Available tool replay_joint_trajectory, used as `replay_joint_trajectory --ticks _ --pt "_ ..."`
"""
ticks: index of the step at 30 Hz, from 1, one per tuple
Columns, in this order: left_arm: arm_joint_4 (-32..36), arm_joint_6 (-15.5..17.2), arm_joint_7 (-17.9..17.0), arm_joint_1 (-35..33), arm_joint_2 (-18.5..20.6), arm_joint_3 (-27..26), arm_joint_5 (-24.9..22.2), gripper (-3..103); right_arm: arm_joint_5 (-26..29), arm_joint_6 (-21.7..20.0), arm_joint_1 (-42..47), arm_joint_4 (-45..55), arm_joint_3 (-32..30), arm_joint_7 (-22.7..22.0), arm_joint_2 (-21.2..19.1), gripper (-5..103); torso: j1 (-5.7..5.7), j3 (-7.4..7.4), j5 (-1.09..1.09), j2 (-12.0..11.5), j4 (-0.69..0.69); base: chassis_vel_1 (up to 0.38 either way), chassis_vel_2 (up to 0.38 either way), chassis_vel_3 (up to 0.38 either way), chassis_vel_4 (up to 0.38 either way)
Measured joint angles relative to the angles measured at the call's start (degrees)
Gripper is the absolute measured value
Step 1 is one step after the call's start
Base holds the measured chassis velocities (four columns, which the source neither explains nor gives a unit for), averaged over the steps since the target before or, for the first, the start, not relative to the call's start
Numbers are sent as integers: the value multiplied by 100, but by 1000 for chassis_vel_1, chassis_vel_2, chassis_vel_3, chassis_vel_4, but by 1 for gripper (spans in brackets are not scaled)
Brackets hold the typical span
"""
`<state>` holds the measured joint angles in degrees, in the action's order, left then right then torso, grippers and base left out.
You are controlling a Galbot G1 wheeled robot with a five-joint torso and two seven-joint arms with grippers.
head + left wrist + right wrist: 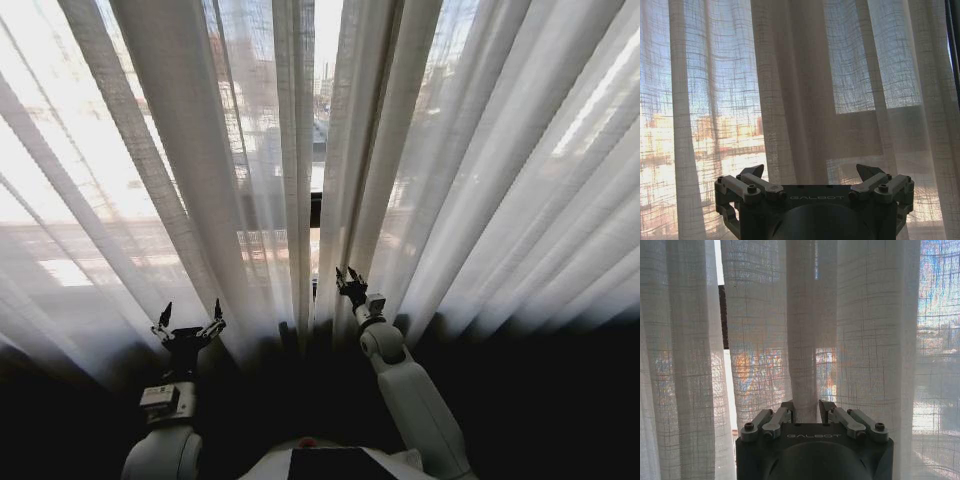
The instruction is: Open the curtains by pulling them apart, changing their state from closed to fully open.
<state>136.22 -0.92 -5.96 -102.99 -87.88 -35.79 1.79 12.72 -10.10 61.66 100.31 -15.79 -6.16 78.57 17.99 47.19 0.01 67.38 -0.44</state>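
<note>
Curtains point(470, 180) span the whole window ahead, hanging floor-ward in deep vertical pleats, with a narrow slit at centre where the two panels meet and a dark frame bar point(316, 208) shows through. So the job looks barely begun: panels essentially closed. Right arm reaches up to that central seam, which is my guess for why it sits there: the inner edge of the right panel is the natural place to drag from. Right tool point(351, 285) is at the fold; in the wrist view its fingers point(788, 412) are drawn close, closing on a pleat of fabric between them. Left arm is lower and off to the left, left tool point(190, 320) spread wide, short of the left panel, holding nothing. Fabric is sheer white, open grid weave, backlit, buildings faintly visible through it. Likely limp and slippery in a pinch.
</note>
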Motion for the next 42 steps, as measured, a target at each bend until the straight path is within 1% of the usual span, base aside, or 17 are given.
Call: replay_joint_trajectory --ticks 1,3,6,7,8,9,15,23,27,29,32,42 --pt "0 1 0 0 0 0 2 100 -1 5 0 6 -1 0 -3 22 -1 0 0 0 0 0 0 0 0" --pt "-1 1 0 1 1 1 4 100 -1 8 1 12 -1 0 -8 22 -1 0 0 0 0 0 0 0 0" --pt "-2 3 0 8 0 3 10 100 -2 12 -1 27 -1 0 -23 7 0 0 0 0 0 0 0 0 0" --pt "-2 3 0 8 0 3 10 100 -2 12 -1 27 -1 0 -23 7 0 0 0 0 0 0 0 0 0" --pt "-3 4 0 9 0 4 12 100 -2 13 -5 28 -1 0 -27 3 0 0 0 0 0 0 0 0 0" --pt "-5 4 0 9 0 4 12 100 -2 16 -8 32 -1 0 -31 1 0 0 0 0 0 0 0 0 0" --pt "-20 4 1 7 -3 21 16 100 -3 22 32 129 2 0 -45 0 0 0 0 0 1 0 0 0 0" --pt "-14 4 4 13 1 17 18 100 -16 13 275 732 4 -60 -226 0 -1 0 0 0 0 0 0 0 0" --pt "-7 -3 4 12 -2 25 17 100 -38 -138 483 1144 -31 -138 -356 0 0 0 0 0 0 0 0 0 0" --pt "-7 -8 5 9 -3 25 17 100 -48 -163 544 1202 -48 -127 -373 0 0 0 0 0 0 0 0 0 0" --pt "-7 -38 5 4 0 3 12 100 -132 -201 764 1339 -151 65 -426 0 -1 0 0 1 0 0 0 0 0" --pt "27 -45 5 31 12 -7 0 100 -165 -196 912 1401 -365 120 -448 0 0 0 0 1 1 -20 -25 28 24"
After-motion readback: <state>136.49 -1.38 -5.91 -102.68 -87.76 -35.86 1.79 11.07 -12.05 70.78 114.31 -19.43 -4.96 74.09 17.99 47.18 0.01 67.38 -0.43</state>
